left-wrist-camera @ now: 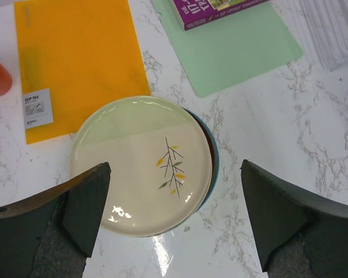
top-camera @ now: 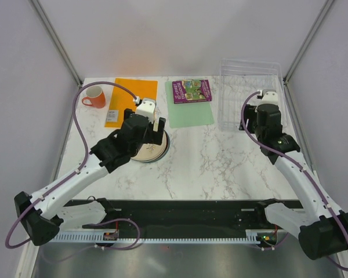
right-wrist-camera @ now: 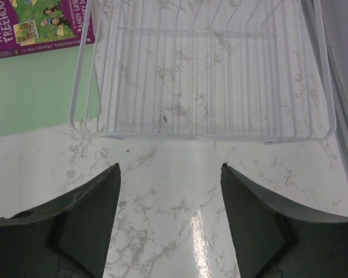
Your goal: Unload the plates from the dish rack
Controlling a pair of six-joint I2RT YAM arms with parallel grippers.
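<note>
The overhead view hides part of the stack of plates (top-camera: 152,152) under the left arm; some of the top plate and the rim shows, left of the desk's (top-camera: 220,162) centre, just nearer than the meeting of the orange mat (top-camera: 130,101) and the green mat (top-camera: 188,110). The left wrist view shows the stack in full. Its top plate (left-wrist-camera: 142,165) is cream with a pale green-blue band and a leaf sprig, and lies flat and shifted to one side. Blue and dark maroon rims of the plates beneath peek out at its right. The left end effector (left-wrist-camera: 175,174) is released, its fingers (left-wrist-camera: 87,208) spread less wide than the stack.

The dish rack (top-camera: 249,95) stands at the far right corner of the desk. The right wrist view looks straight into it, with marble veining seen through the white wires. The right end effector (right-wrist-camera: 169,171) is also released, over bare marble just in front of the rack's near edge.

A purple book (right-wrist-camera: 35,26) on the green mat reads "STOREY TREEHOUSE", with "ANDY GRIF…"; its leading number is cut off. A white label (left-wrist-camera: 37,107) sits on the orange mat, its print too small to read surely. An orange mug (top-camera: 94,97) stands by the far left corner.
</note>
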